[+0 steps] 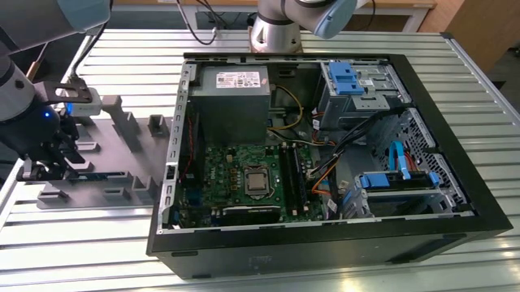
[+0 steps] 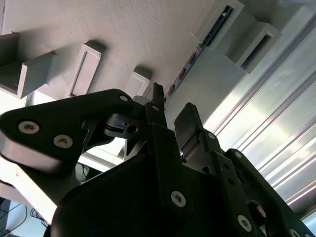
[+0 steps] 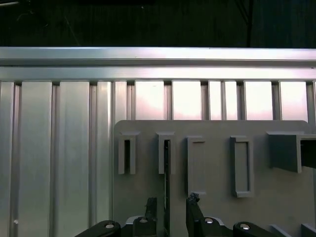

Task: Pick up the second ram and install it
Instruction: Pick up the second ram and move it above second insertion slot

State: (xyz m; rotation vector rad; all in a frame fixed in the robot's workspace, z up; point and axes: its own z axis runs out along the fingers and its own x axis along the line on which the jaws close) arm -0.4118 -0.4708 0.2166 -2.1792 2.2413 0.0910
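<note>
I am working over a ribbed aluminium tabletop (image 1: 122, 48) with a pale wooden bench edge (image 1: 390, 5) and dark cables (image 1: 207, 24) running behind it. My grey arm base (image 1: 274, 33) is standing on the slats at the far side. An open black computer tower case (image 1: 325, 240) is lying on its side across the middle, showing a green motherboard (image 1: 219, 176), a grey box power supply (image 1: 231, 106) and blue plastic drive brackets (image 1: 349, 79). The power supply is carrying a white label (image 1: 238, 79), and I cannot make out its print.

On the exterior view's left of the case, a grey plastic holder tray (image 1: 109, 152) with raised slot blocks is lying flat on the tabletop. The second ram, a thin dark circuit-board stick (image 3: 166, 168), is standing on edge in one of the tray's narrow slots, well apart from the motherboard.

I am hanging my black two-fingered tool (image 3: 171, 208) over that tray, at its left end in the exterior view. In the first wrist view the stick is running straight into the gap between my two fingers (image 3: 150, 207). The tool is standing apart with a moderate gap, straddling the line of the stick and gripping nothing.
</note>
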